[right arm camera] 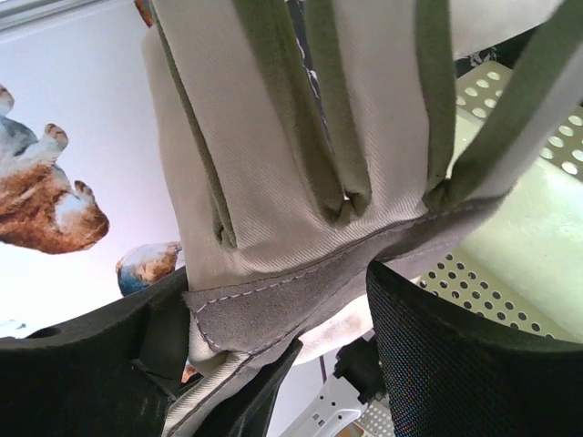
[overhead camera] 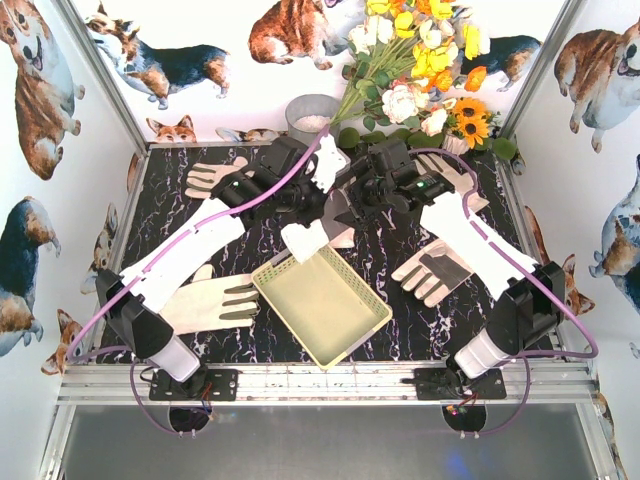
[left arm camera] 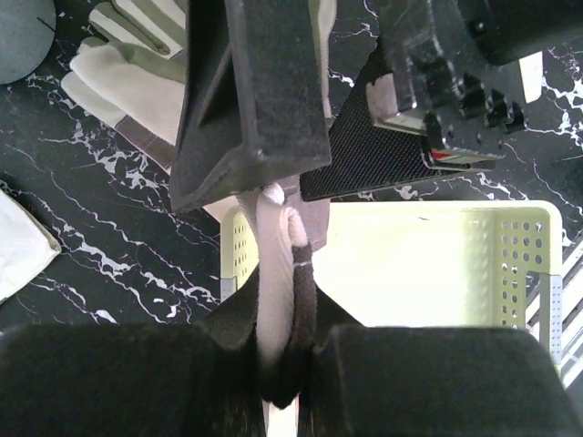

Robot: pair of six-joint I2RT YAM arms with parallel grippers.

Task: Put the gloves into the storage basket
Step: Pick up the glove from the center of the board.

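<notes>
Cream fabric with a dark strip, the held glove (left arm camera: pixel 278 264), is clenched edge-on in the left end effector (left arm camera: pixel 287 364), whose jaws are closed tight on it. Directly beneath that end effector lies the storage basket (left arm camera: pixel 437 264). The basket's left wall sits just under the pinch and its floor shows bare.

Step in hand, as judged: passing this glove from the left end effector to the right one. To do it well, the left end effector should hold steady. It should wait until the right one grips the glove, and only then let go. A drop from the present spot risks the glove draping over the rim.

The right end effector (right arm camera: pixel 337 314) stands released, jaws apart, with the glove's fingers and grey cuff hanging across the gap. The view is too close to tell whether the fabric rests on a finger. It should close on the glove first; the two end effectors crowd one another above the basket's far corner.

Surroundings:
- **Left of the left end effector:** the far-left glove (overhead camera: pixel 215 178) lies on the table (overhead camera: pixel 420 320), and a second glove (overhead camera: pixel 210 300) lies beneath the left arm.
- **Beyond both end effectors:** the grey bucket (overhead camera: pixel 310 115) and the flowers (overhead camera: pixel 420 60).
- **Right of the right end effector:** the right-hand glove (overhead camera: pixel 432 270).

None of these obstructs the handover.
</notes>
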